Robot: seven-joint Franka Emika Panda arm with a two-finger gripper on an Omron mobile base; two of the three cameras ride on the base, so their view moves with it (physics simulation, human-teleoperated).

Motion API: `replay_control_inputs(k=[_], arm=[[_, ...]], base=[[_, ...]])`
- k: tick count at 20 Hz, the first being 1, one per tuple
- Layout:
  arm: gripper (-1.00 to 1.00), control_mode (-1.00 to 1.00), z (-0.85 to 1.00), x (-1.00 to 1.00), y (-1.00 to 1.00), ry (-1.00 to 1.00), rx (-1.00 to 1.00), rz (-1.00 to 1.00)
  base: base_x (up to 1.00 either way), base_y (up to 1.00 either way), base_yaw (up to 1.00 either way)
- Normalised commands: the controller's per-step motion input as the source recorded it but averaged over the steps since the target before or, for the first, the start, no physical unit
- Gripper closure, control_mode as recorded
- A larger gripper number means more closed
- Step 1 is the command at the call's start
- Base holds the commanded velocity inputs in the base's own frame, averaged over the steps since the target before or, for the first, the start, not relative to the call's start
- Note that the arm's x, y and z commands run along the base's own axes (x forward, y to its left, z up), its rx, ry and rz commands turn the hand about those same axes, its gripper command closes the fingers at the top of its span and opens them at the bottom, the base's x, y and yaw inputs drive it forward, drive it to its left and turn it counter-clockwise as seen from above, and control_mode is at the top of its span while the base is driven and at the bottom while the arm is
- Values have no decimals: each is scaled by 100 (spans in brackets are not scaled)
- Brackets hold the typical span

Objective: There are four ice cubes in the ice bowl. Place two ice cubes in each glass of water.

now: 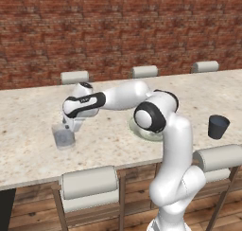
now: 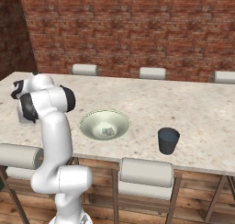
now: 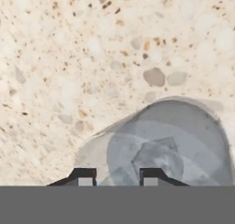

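Two glasses stand on my long speckled stone bench (image 1: 28, 154), well apart from each other, with a brick wall (image 1: 118, 26) beyond the far edge and pale stools (image 1: 90, 182) tucked along the near and far sides. My white arm (image 1: 123, 96) reaches out to the left over the bench top. The wide cream bowl (image 2: 104, 125) sits near the middle of the bench, close to the near edge, between the two glasses; in the left base view my elbow hides most of it. The dark navy glass (image 2: 168, 140) is off to the right of the bowl, upright and near the front edge. The see-through glass (image 1: 63, 136) is off to the left, and my gripper (image 1: 70, 126) hangs right above its far rim. Through my hand camera I look straight down into that glass (image 3: 183, 140), where a pale lump of ice (image 3: 156, 156) lies in the water. At least two small ice cubes (image 2: 108, 131) lie together at the bottom of the bowl. My gripper's fingertips (image 3: 85, 177) are partly closed, with an ice cube pinched between them.
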Motion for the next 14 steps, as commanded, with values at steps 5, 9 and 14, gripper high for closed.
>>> replay_control_inputs(k=[5, 9, 14], arm=[[-100, -100, 0, 18, 0, -2, 2, -1], [-100, -100, 0, -7, 0, -8, 1, 0], [-100, -100, 3, -21, 0, -12, 3, 0]], base=[[0, 0, 0], [0, 0, 0], [0, 0, 0]])
